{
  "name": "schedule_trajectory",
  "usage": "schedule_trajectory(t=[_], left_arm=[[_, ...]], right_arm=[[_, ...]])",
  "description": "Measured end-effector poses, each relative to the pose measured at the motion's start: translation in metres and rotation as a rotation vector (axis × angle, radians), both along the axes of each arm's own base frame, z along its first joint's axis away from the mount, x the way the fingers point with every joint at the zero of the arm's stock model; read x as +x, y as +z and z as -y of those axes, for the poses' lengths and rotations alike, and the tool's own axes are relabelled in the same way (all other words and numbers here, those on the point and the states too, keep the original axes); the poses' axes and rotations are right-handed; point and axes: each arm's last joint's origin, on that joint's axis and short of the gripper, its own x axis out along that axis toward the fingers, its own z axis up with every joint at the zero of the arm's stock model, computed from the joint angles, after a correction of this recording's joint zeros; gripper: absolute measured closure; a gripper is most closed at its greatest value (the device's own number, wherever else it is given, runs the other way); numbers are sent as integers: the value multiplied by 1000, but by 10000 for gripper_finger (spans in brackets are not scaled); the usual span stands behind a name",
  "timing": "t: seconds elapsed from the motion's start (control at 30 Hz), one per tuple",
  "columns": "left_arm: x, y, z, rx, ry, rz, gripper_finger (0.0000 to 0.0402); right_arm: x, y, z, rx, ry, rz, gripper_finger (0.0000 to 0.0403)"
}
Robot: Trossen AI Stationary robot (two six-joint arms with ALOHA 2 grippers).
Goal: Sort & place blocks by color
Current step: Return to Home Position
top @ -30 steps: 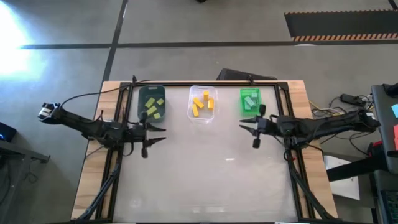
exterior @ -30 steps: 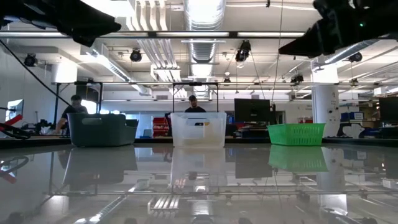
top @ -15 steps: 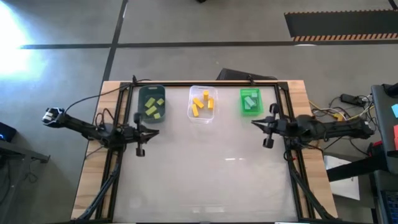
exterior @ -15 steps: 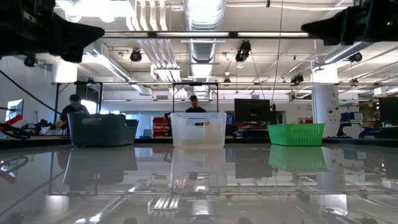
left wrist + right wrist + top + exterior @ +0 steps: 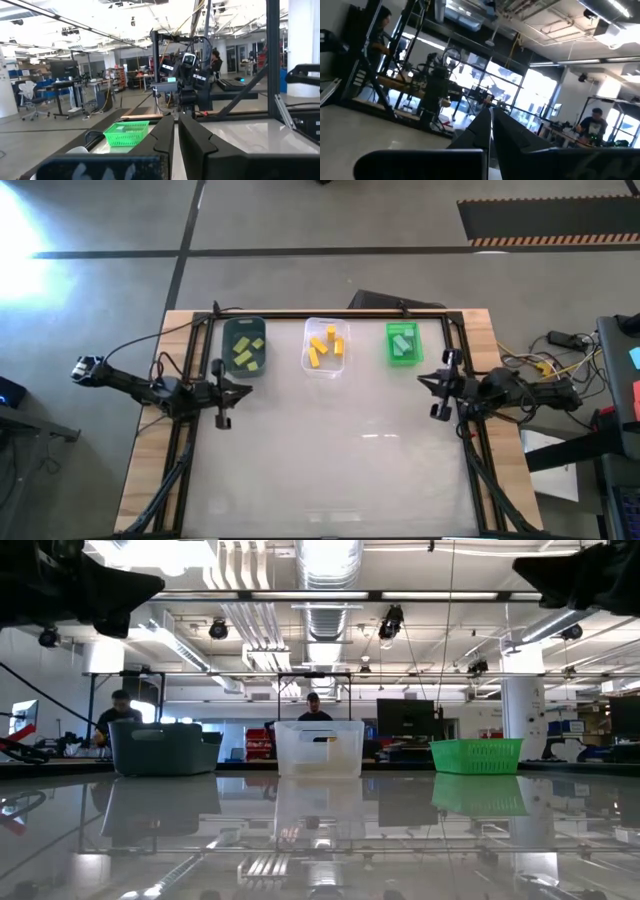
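On glossy table (image 5: 330,465), bins (image 5: 318,748) of blocks (image 5: 316,357)

Low view: the left arm (image 5: 75,585) and right arm (image 5: 590,575) are dark shapes cut off by the top edge; we cannot make out their fingers there. The walls of the dark teal bin (image 5: 163,748) and the green bin (image 5: 476,755) hide their contents. Through the clear bin (image 5: 318,748) we can tell nothing of what lies inside.

High view: the blocks (image 5: 327,347) are large enough for us to tell cubes from bars and to count them roughly.

Left wrist view: the green bin's wall hides its inside.
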Motion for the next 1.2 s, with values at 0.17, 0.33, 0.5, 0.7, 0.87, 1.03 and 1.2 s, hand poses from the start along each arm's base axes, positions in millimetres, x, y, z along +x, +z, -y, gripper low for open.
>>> schedule_trajectory(t=[0.17, 0.33, 0.5, 0.7, 0.87, 1.03, 1.2], left_arm=[[1, -2, 0, 5, 0, -15, 392], [2, -3, 1, 9, 0, -29, 391], [3, -5, 1, 14, 0, -46, 391], [5, -7, 1, 20, 0, -66, 391], [6, -8, 2, 24, 0, -82, 391], [7, -10, 2, 29, 0, -96, 391], [8, -11, 2, 33, 0, -111, 391]], right_arm=[[5, -9, 0, 42, 20, -57, 394], [8, -11, -1, 43, 20, -87, 394], [9, -14, -1, 42, 19, -111, 394], [9, -14, -1, 42, 19, -118, 394], [9, -14, -1, 42, 18, -118, 394], [9, -14, -1, 42, 19, -118, 394], [9, -14, -1, 42, 18, -118, 394]])
